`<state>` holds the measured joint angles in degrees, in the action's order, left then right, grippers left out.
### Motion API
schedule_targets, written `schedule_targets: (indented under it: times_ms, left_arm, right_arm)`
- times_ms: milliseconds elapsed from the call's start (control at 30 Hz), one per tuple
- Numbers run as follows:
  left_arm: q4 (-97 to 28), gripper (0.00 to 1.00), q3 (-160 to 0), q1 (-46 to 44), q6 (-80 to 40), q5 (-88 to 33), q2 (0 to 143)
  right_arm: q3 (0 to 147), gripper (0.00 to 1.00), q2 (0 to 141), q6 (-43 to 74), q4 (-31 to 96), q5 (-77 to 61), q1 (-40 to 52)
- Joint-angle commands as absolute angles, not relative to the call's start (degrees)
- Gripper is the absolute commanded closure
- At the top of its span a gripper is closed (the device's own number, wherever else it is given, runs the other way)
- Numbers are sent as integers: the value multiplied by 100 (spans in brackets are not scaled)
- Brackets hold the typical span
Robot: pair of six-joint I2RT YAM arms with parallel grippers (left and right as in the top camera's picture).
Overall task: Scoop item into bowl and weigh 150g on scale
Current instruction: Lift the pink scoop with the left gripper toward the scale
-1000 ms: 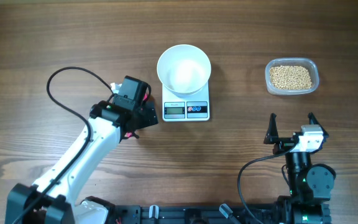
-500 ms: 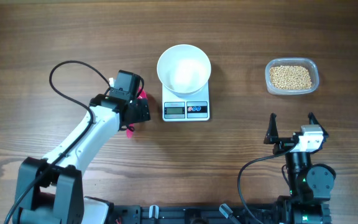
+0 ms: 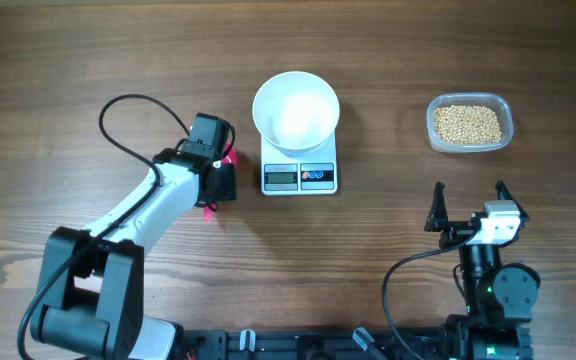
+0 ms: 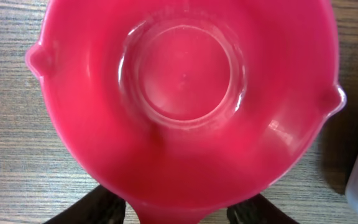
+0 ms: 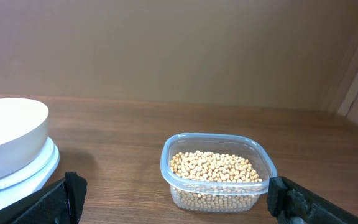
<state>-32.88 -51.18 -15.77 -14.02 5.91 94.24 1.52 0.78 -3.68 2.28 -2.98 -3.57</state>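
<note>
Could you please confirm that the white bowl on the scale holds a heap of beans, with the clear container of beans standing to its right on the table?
Not quite: the bowl is empty; the overhead view shows its white inside bare. The rest holds: it sits on the scale, and the clear container of beans stands to its right on the table.

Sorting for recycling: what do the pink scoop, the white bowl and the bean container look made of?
Pink scoop: glossy moulded plastic, judging by its sheen and soft highlights. White bowl: smooth, even white, ceramic or plastic; the look leaves it open. Bean container: thin clear plastic, the beans showing through its wall.
</note>
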Motion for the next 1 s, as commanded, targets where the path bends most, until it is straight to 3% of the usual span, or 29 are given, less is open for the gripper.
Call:
schedule_targets:
  times_ms: [0,200,833,967]
  left_arm:
    - [-3229,56,-5100,-1553,-1481,539,9452]
    - [-3225,72,-5100,-1551,-1719,537,9452]
    - [-3227,96,-5118,-1553,-2495,386,9426]
    - [-3306,96,-5297,-1553,-2775,362,9201]
  right_arm:
    - [137,0,43,-285,211,-353,-373]
    - [137,0,43,-285,211,-353,-373]
    - [137,0,43,-285,211,-353,-373]
    - [137,0,43,-287,211,-353,-373]
